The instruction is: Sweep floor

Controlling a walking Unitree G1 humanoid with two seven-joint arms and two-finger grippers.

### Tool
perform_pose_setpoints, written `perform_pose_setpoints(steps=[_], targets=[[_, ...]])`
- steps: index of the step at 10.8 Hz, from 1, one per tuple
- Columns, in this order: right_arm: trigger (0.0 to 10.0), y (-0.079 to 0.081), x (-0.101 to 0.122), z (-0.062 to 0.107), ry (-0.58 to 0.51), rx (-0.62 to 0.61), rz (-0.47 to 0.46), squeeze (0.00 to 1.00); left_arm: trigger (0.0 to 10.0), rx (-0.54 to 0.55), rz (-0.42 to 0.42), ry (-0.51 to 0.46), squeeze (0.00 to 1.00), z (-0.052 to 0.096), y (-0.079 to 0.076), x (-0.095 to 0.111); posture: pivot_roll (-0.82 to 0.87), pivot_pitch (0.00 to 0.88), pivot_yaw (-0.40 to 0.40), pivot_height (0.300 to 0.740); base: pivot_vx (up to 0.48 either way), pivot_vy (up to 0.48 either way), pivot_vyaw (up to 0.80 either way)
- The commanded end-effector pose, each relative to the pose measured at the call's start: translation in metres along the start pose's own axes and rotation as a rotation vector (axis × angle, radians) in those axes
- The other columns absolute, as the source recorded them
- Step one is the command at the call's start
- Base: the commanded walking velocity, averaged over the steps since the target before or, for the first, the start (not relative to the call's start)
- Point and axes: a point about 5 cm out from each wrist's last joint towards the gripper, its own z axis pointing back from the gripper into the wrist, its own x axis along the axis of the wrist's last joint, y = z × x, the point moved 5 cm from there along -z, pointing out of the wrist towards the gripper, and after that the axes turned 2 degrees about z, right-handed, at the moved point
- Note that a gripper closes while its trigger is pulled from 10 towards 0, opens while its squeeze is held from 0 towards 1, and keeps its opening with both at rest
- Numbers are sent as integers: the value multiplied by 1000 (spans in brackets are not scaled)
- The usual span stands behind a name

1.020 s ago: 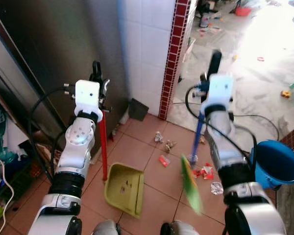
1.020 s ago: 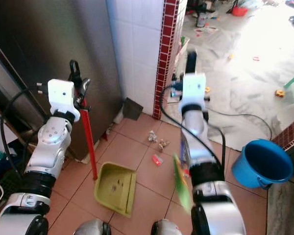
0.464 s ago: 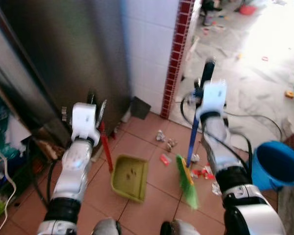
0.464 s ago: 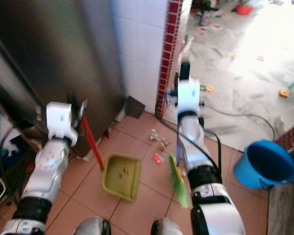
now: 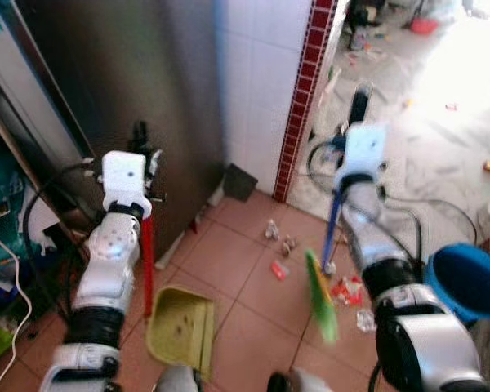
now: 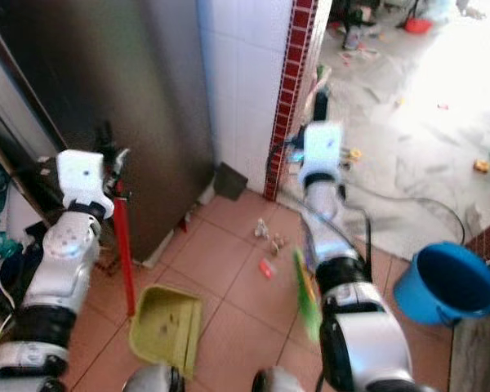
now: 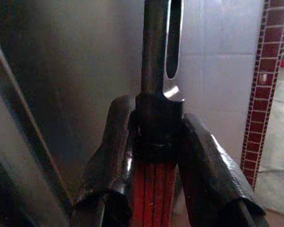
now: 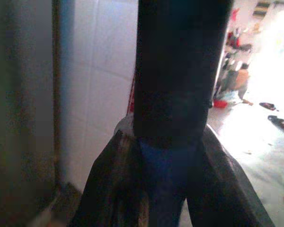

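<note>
**A:** Start with your head cameras. What are you holding?

**B:** My left gripper [image 5: 143,151] is raised in front of the dark steel cabinet door [image 5: 122,73], clamped on the red stick handle of the olive-green plastic dustpan [image 5: 180,331]. The handle drops straight down from my fingers, and the pan sits on the terracotta tile floor [image 5: 229,261] below that gripper, open side towards my right. My right gripper [image 5: 358,110] is up near the white tiled wall with the dark red brick edging [image 5: 306,90], and it has the blue-handled broom with blurred green bristles [image 5: 322,298]. The bristles are below that gripper. Small scraps of litter [image 5: 279,245] lie on the tiles between the dustpan and the broom head, with red bits [image 5: 343,287] just beside the bristles. A round blue plastic bucket [image 5: 467,282] stands off to my right.

**A:** And the left wrist camera?

**B:** My two black fingers [image 7: 206,165] press in on both sides of the red handle [image 7: 155,194], just below its black cap with the hanging slot.

**A:** The right wrist?

**B:** Both fingers [image 8: 109,184] are closed tight around the blue shaft [image 8: 168,184], under its black grip sleeve.
</note>
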Motion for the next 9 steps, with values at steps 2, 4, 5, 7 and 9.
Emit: perform_pose_setpoints(steps=[2,4,5,7,9], targets=[[10000,-3,20,-12,-50,-16,-13,0,10000,32,21,-59,0,-7,2,15,41,0,-57,740,0,0,0],[10000,-4,42,-12,-149,-17,8,0,10000,-6,61,-100,0,-12,-12,24,-2,0,-35,740,0,0,0],[10000,-10,46,-6,-175,-38,12,0,10000,-41,36,-92,0,-9,-22,24,-14,0,-24,740,0,0,0],[10000,-14,34,4,-133,-58,26,0,10000,-95,32,-61,0,1,-41,18,-15,0,-47,740,0,0,0],[10000,-8,23,7,-64,-57,7,0,10000,-144,22,-59,0,10,-59,18,-13,0,-55,740,0,0,-800]])
